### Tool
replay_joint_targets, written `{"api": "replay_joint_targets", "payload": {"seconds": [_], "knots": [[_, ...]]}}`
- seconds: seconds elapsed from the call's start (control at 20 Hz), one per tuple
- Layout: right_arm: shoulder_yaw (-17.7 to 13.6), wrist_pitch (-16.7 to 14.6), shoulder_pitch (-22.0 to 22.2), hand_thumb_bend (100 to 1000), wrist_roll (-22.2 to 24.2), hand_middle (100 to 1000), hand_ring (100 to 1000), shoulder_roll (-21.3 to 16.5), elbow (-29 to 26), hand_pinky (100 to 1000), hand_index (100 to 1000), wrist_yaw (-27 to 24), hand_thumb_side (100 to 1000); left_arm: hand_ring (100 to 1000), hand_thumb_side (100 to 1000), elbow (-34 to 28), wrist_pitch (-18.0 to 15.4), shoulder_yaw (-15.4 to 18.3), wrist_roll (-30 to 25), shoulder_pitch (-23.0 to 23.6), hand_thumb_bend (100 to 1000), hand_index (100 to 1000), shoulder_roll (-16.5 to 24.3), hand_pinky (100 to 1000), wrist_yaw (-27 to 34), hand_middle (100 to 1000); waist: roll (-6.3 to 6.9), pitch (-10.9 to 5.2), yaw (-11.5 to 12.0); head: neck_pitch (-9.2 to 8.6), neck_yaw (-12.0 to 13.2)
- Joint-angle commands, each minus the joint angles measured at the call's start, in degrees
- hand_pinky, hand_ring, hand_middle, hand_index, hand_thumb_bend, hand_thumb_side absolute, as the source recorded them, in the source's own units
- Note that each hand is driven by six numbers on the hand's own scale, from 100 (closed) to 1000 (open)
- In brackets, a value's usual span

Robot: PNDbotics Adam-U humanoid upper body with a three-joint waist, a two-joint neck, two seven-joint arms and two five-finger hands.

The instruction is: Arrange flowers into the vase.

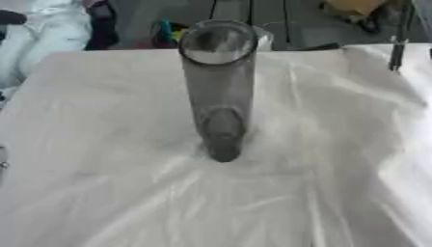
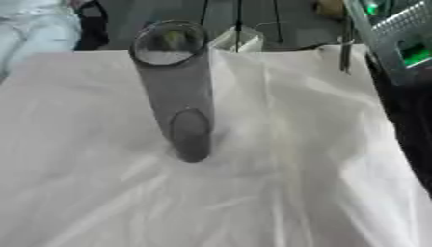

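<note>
The wrinkled white cloth (image 1: 278, 202) covering the worktop is seen nearest the camera, spread out in creases and folds toward the near edge. Only part of the right robot hand is shown, in the right eye view, so how far the hands are open, and whether anything is held, cannot be told.

At the middle of the cloth a tall, smoky grey, transparent cylindrical vase (image 1: 218, 91) is stood upright, its base set on the cloth and its round open mouth turned toward the camera. In front of the vase a small smoky grey cup can be made out; nothing is seen inside the vase. A soft shadow is cast on the cloth around its foot.

Just behind the rim of the vase, at the far edge of the worktop, a small clear boxy object (image 2: 238, 39) is partly shown. Near the far right corner a thin dark upright rod (image 1: 395, 54) is seen against the cloth. Beyond the right edge the grey metal right robot hand with green lights (image 2: 403, 29) is shown in the right eye view.
</note>
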Motion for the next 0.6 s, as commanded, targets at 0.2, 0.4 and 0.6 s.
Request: {"api": "replay_joint_targets", "payload": {"seconds": [0.2, 0.4, 0.6], "knots": [[-0.71, -1.32, -3.53, 100, -3.42, 100, 100, 1.75, 0.82, 100, 100, -1.64, 648, 777, 1000, -0.73, -0.09, -0.28, -0.55, -0.96, 100, 866, 1.66, 631, 0.37, 778, -0.92, -2.22, 0.74, -0.83, -1.77], [-1.28, -2.39, -5.24, 100, -5.43, 100, 100, 2.86, 1.22, 100, 100, -2.39, 646, 778, 1000, -0.73, -0.15, -0.45, -0.71, -1.19, 100, 866, 1.8, 631, 0.38, 778, -1.28, -1.96, 1.24, -1.22, -2.76], [-1.5, -3.52, -6.91, 100, -7.07, 100, 100, 3.75, 1.46, 100, 100, -2.85, 645, 777, 1000, -0.73, -0.24, -0.65, -0.97, -1.42, 100, 866, 1.91, 631, 0.39, 778, -1.5, -1.84, 1.68, -1.89, -3.95]]}}
